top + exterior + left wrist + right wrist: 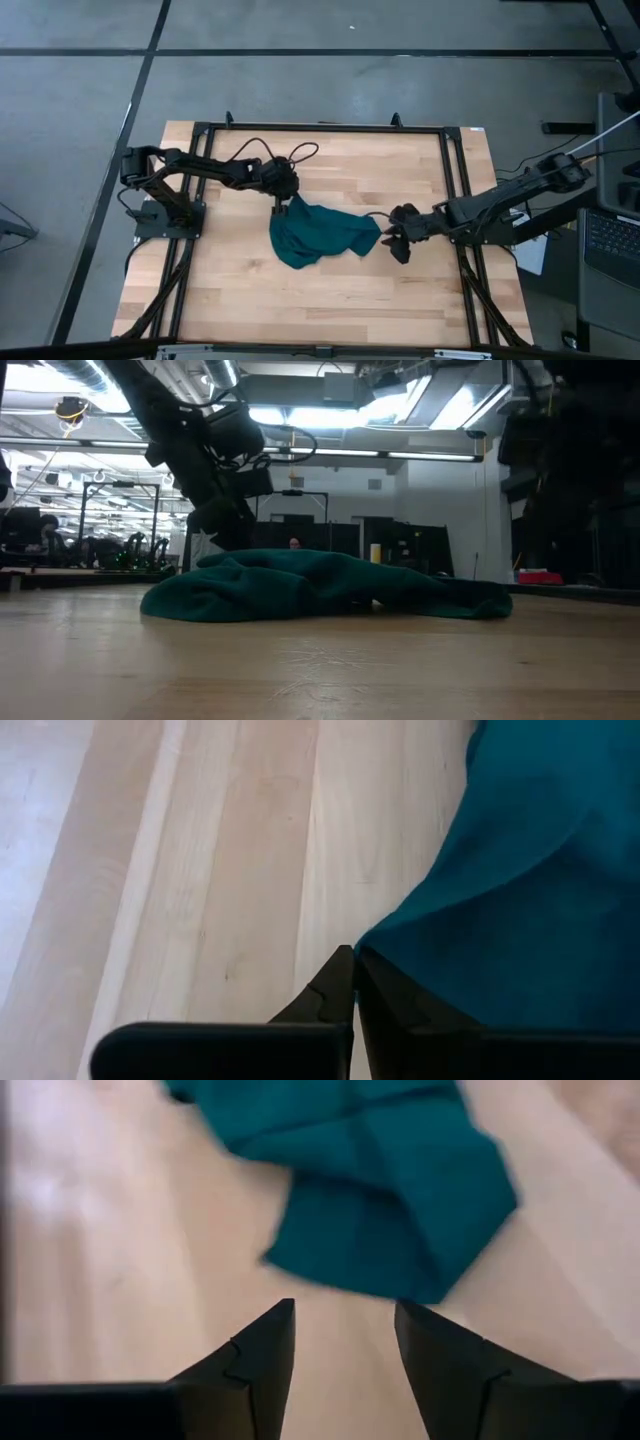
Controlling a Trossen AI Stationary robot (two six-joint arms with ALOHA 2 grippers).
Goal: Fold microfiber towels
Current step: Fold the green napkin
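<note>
Left gripper (281, 205) sits just off table centre toward 10 o'clock, fingers (340, 995) pressed together, tips meeting right at the edge of the dark teal-green microfiber towel (318, 233). Whether a bit of cloth is actually pinched btwn them can't be told; the wrist view shows the tips touching the hem, nothing more. Towel lies crumpled, unfolded, approx mid-table on the pale wooden table (250, 300), one pointed corner toward 11 o'clock under the left gripper, bulk spreading toward 3 o'clock. Low view shows it as a rumpled low mound (320, 585), left arm coming down at its far side.

Right gripper (392, 238) at 3 o'clock of the towel, just beside its right end, jaws part open, holding nothing. Its wrist view has both dark fingers (260, 1355) apart over bare wood, towel's folded end (390, 1230) near ahead, not touching.
</note>
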